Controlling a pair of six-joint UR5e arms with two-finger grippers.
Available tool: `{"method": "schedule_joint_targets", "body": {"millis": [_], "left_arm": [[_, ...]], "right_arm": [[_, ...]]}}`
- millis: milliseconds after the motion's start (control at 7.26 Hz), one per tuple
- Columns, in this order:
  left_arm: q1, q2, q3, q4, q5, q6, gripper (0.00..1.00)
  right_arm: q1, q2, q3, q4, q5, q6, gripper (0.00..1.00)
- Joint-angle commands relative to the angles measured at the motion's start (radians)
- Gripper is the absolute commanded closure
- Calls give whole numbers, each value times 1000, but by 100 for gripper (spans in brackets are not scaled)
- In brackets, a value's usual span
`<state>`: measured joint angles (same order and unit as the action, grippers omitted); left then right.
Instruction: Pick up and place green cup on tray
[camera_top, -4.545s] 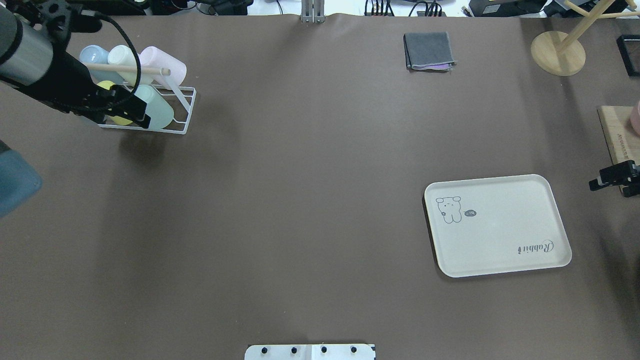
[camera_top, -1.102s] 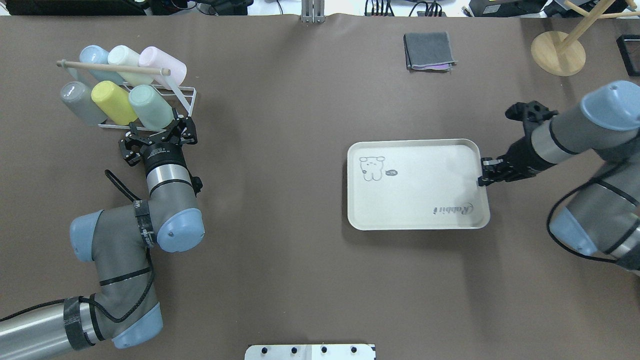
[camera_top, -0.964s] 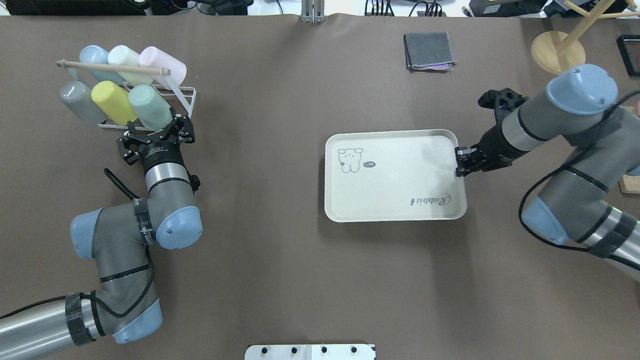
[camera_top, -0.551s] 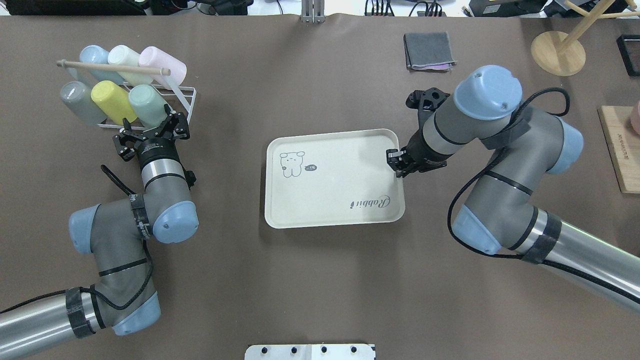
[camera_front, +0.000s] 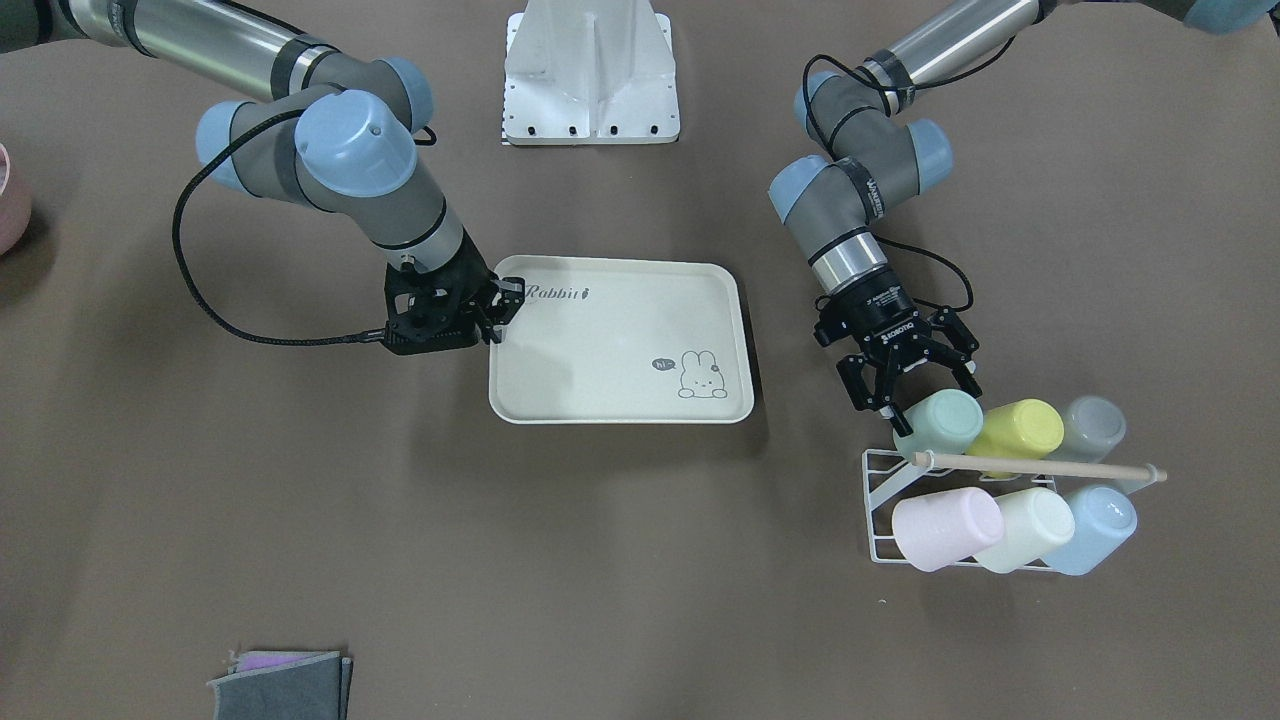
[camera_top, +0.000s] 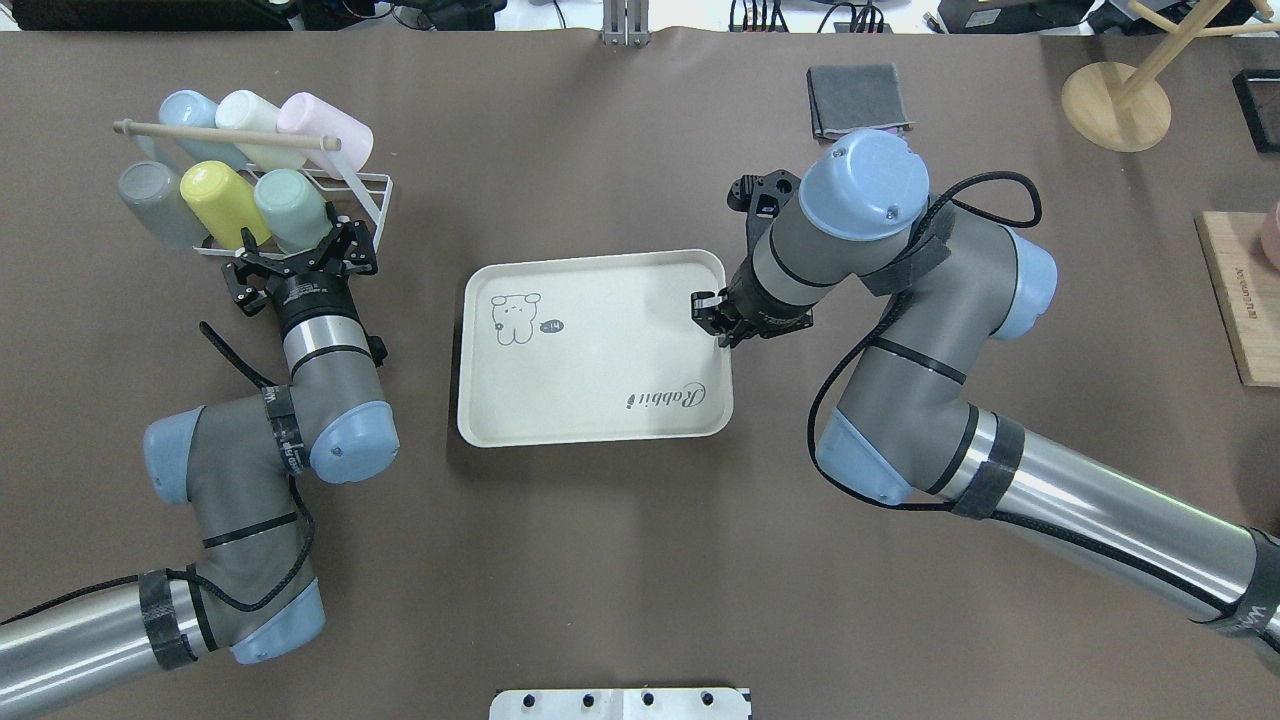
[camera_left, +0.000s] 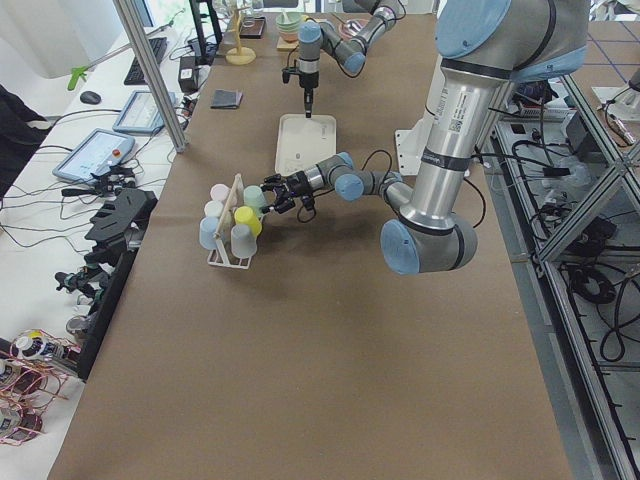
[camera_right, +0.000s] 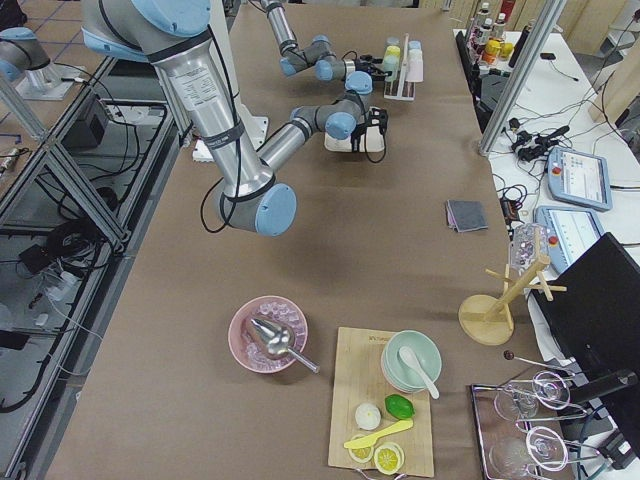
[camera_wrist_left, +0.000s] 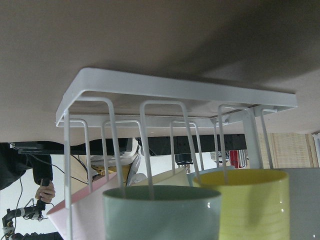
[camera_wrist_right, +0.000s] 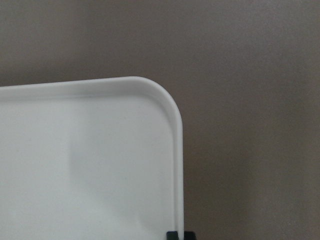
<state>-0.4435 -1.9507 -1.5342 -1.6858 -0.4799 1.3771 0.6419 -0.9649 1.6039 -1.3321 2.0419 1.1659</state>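
Left gripper (camera_top: 300, 250) spread wide; green cup (camera_top: 288, 205) just ahead, lying in rack (camera_top: 365, 177).

The tray (camera_top: 590, 400) is lying mid-table, with my right gripper (camera_top: 712, 318) sitting at its right rim. Left of it, the rack (camera_top: 372, 182) is holding the green cup (camera_top: 285, 205), directly ahead of my left gripper (camera_top: 298, 250).

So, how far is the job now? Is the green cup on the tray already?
Not yet. Done: the right gripper, pinching the rim of the tray, has pulled it toward the rack. In hand: the open left gripper is at the green cup, not closed. Left: grasp, lift out, set on the tray.
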Motion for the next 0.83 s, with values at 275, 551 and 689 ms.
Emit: {"method": "schedule_joint_targets", "body": {"millis": [275, 551, 689], "left_arm": [[-3, -34, 40, 0, 24, 4, 1], [-11, -34, 40, -2, 24, 3, 1], [-15, -34, 43, -3, 24, 3, 1]], "right_arm": [[-1, 14, -48, 10, -2, -2, 100], [-1, 9, -50, 10, -2, -2, 100], [-1, 6, -50, 10, -2, -2, 100]]}}
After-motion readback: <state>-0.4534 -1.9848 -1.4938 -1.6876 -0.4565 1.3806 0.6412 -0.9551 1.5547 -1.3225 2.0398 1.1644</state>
